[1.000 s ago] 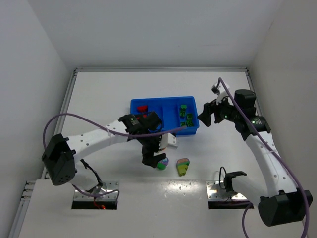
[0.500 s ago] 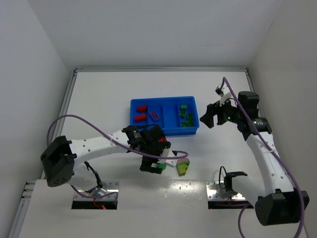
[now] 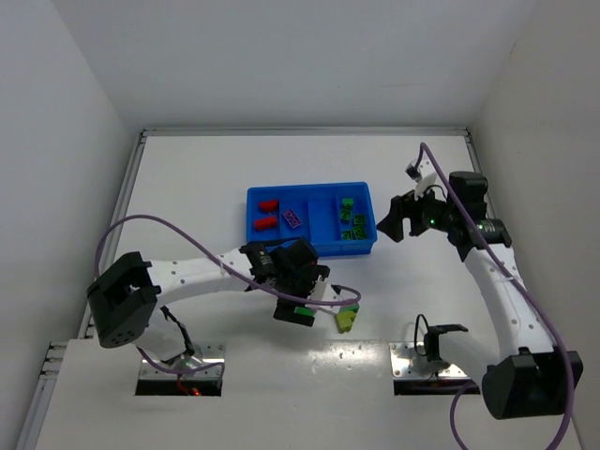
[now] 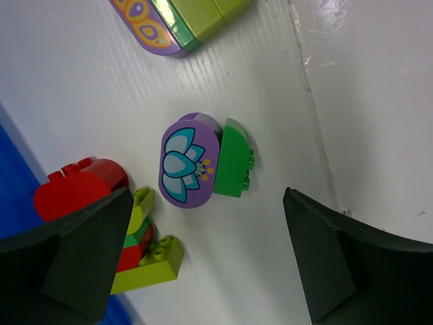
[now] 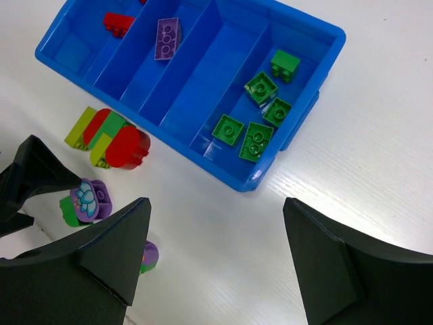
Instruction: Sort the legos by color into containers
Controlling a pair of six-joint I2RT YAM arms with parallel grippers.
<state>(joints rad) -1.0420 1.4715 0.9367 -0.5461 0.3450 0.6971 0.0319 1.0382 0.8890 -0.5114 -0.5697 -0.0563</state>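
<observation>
The blue tray [image 5: 203, 74] sits in the upper frame, with green legos [image 5: 252, 139] in its rightmost compartment. The left gripper [image 4: 208, 196] and right gripper [image 5: 216, 203] both gape wide, empty. A purple-green brick [image 4: 193, 162] lies mid-frame between the left one's fingers.

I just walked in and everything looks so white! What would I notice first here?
The bright blue tray in the middle of the white table, with green legos lying in its right-end compartment. Then the purple flower lego, lying on the table between the open fingers of the left gripper.
</observation>
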